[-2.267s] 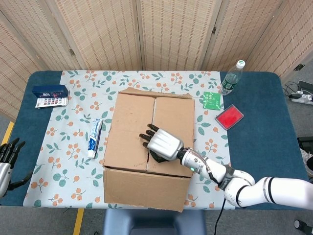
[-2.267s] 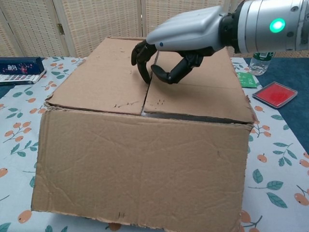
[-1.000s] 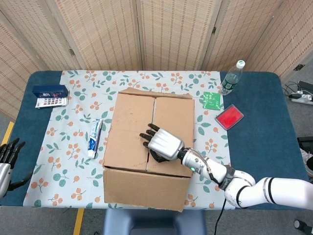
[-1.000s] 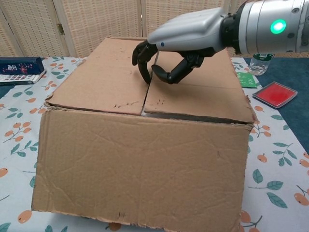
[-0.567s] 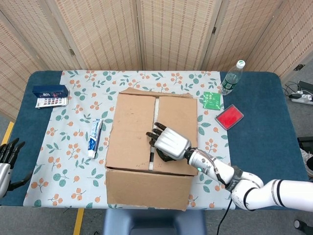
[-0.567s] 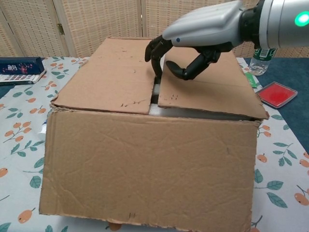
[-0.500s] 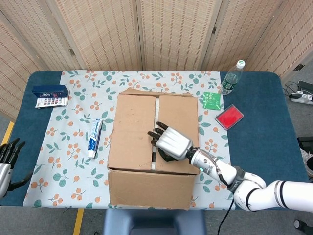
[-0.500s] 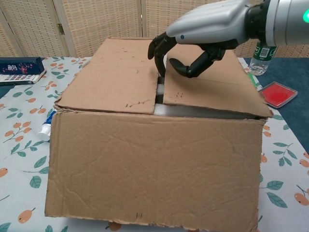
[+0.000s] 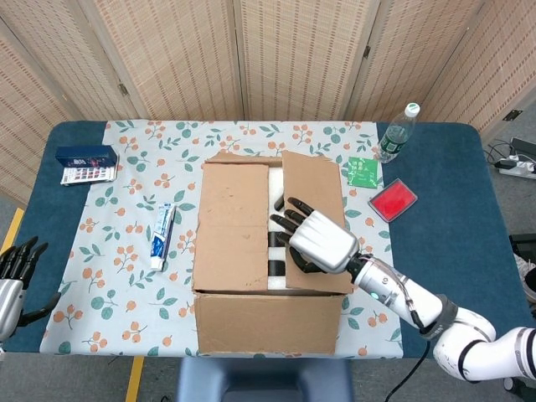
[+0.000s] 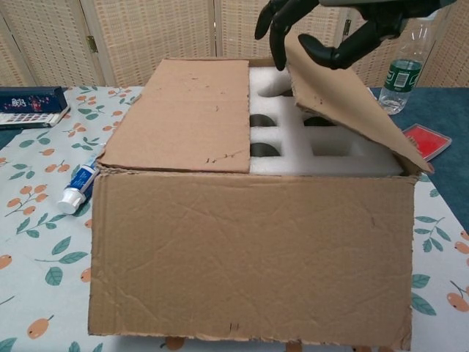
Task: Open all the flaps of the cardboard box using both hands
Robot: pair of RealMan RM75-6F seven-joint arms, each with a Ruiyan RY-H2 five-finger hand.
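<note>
1. Head view — the cardboard box (image 9: 268,285) sits toward the front edge of the surface (image 9: 469,193), about midway between its left and right edges. The right hand (image 9: 316,239) is at the box's right flap (image 9: 311,180), fingers hooked over its inner edge and holding it. That flap is tilted up from the middle seam, while the left flap (image 9: 233,226) lies flat over its half. In the gap between them, white foam (image 9: 276,197) with dark cut-outs shows.

2. Same view, far left front corner: the left hand (image 9: 17,266) hangs off the surface, well apart from the box, fingers spread and holding nothing (only part of it is in view).

3. Other things lie clear of the work — a toothpaste tube (image 9: 162,235) left of the box, a blue case (image 9: 86,164) near the back left corner, a water bottle (image 9: 397,132), a green packet (image 9: 363,171) and a red pad (image 9: 392,199) toward the right edge.

4. Chest view — the right hand's fingers (image 10: 282,29) curl over the top edge of the raised flap, thumb on its outer face; the flap stands at a slant, not yet folded outward. The foam insert fills the exposed half, and whether end flaps lie beneath I cannot tell.

5. Judgement: the step in hand is swinging the right flap open, roughly the first quarter of the job. Next, the flap wants carrying past vertical toward the right edge and releasing, while the left hand comes in to lift the flat flap at the seam.
</note>
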